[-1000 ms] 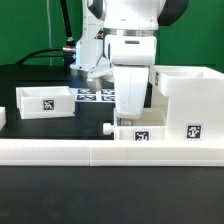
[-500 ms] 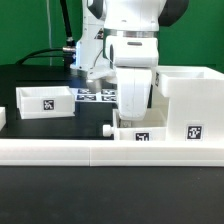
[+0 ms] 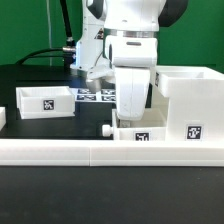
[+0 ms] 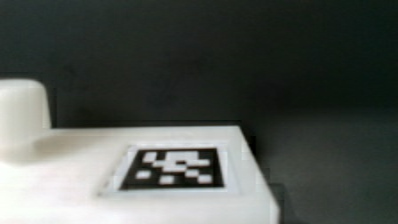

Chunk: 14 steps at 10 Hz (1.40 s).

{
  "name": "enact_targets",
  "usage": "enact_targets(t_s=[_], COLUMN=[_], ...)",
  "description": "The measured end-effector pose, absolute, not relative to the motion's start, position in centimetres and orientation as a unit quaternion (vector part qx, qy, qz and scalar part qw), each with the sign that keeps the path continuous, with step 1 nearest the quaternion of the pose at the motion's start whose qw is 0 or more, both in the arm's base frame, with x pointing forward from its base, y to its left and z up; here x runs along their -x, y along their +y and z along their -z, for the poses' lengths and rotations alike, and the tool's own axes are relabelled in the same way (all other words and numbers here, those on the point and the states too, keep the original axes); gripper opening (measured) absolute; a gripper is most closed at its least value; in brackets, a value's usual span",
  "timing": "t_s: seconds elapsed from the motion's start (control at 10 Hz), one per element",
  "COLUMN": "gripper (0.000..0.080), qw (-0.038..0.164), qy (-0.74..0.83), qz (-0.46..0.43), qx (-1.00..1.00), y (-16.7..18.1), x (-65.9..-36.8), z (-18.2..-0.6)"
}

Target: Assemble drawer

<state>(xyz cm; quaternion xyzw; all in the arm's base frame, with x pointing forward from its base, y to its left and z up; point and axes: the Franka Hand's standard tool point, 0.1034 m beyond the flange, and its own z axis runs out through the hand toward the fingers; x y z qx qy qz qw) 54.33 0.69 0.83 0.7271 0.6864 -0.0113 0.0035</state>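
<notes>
In the exterior view my gripper [image 3: 133,120] hangs straight down onto a small white tray [image 3: 150,136] with a tag on its front, just behind the border wall. Its fingertips are hidden at the tray's rim, so its state does not show. A white knob [image 3: 108,129] sticks out of that tray on the exterior view's left. The large white box shell [image 3: 190,95] stands just to the right of the tray. A second tray [image 3: 45,101] sits at the left. The wrist view shows a white tagged surface [image 4: 178,168] very close, with a white rounded post [image 4: 18,110] beside it.
A long low white border wall [image 3: 70,150] runs across the front. The marker board [image 3: 95,96] lies behind the gripper on the black table. A small white piece [image 3: 3,117] sits at the far left edge.
</notes>
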Motion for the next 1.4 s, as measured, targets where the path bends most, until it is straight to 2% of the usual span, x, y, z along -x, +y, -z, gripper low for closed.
enact_targets(t_s=[0.4,1.1,1.2,1.3,1.4], gripper=[0.0044,0.005,0.0247,0.0247,0.0431], qw=[-0.007,-0.006,-0.003,-0.003,-0.005], qy=[0.696,0.692,0.686,0.685,0.682], qz=[0.032,0.03,0.028,0.028,0.035], qx=[-0.717,-0.722,-0.727,-0.728,-0.73], y=[1.3,1.2,1.3,1.3,1.4], x=[-54.7,-54.7,-54.8,-54.9,-54.9], z=[-1.0,-1.0,-1.5,-1.8,-2.4])
